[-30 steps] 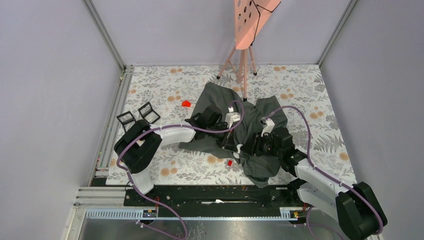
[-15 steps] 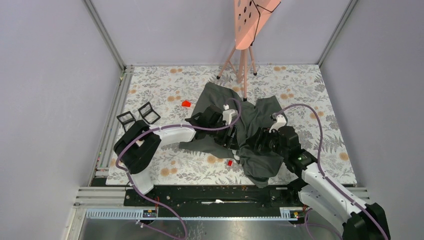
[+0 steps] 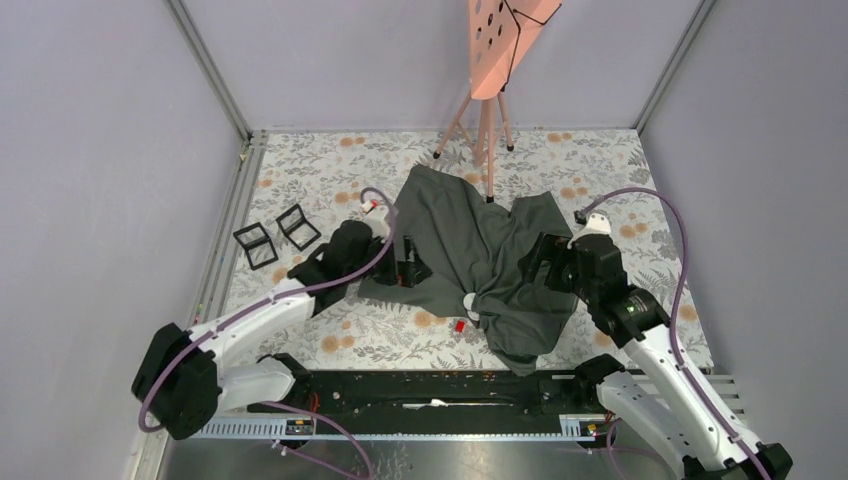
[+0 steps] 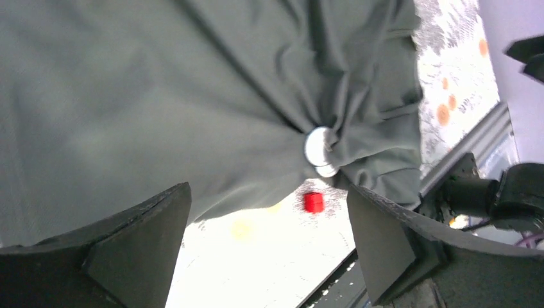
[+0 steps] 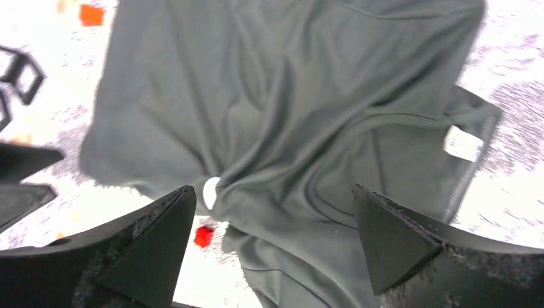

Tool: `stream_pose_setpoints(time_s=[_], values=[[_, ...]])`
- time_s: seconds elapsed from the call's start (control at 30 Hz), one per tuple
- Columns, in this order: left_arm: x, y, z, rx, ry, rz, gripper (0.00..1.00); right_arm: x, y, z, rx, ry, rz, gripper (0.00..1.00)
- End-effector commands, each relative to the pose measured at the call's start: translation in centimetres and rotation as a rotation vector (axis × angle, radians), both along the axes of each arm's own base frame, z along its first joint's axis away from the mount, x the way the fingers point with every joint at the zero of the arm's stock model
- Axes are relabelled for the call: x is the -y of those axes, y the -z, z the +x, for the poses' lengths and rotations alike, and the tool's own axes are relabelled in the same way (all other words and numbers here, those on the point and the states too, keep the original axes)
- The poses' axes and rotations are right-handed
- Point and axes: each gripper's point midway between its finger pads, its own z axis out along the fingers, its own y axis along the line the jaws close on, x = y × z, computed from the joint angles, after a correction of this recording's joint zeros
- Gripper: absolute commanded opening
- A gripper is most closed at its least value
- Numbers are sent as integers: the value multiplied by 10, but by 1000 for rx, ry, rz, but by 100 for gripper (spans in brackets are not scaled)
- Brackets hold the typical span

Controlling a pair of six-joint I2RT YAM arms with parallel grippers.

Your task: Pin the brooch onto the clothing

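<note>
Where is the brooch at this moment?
Top view, centre: the white brooch sits at the near edge of the T-shirt, where the fabric gathers, just beyond a small red piece.

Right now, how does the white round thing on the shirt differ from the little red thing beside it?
The white disc is round and pale; the red piece is blocky, bright red. The white disc sits on the grey T-shirt with fabric puckered around it; the red piece lies on the flowered tablecloth, just off the hem. The white disc looks larger than the red piece. Both are small, neither held.
</note>
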Motion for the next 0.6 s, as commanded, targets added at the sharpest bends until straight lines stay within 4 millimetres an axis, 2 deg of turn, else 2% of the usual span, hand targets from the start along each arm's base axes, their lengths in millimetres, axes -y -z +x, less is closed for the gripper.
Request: stream_pose_setpoints(time_s=[0.0,0.13,0.23,0.4,0.57], values=[[-38,25,0,-73,-164,-23,99,42,8,0,-85,187,-83,99],[-73,50,2,-116,-290,-25,99,69,26,6,-147,312,-85,100],[-92,62,7,-138,-383,-23,99,87,51,11,-217,383,-64,100],[-99,72,18,-154,-440,-7,99,121,88,14,-321,526,-34,100],[-109,91,25,-204,-479,93,99,131,114,21,-418,569,10,100]])
